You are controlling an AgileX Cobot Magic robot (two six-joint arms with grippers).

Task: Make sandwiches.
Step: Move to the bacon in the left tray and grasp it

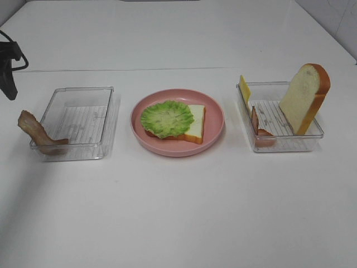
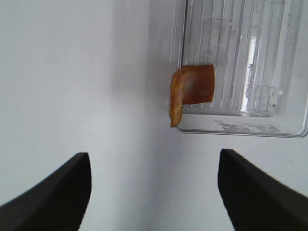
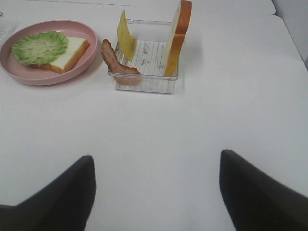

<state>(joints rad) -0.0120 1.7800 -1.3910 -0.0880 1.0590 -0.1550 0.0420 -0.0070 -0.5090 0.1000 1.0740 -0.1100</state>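
On the pink plate lies a white bread slice with a green lettuce leaf on it; a reddish edge shows under the leaf. A bacon strip hangs over the front left corner of the left clear tray. The right clear tray holds an upright bread slice, a yellow cheese square leaning on its wall, and another bacon strip. My left gripper hovers open above the table near the draped bacon strip. My right gripper is open and empty, well in front of the right tray.
White table all round. The left arm shows dark at the far left edge of the high view. The floor of the left tray is bare but for the bacon's lower end. The plate sits between the two trays.
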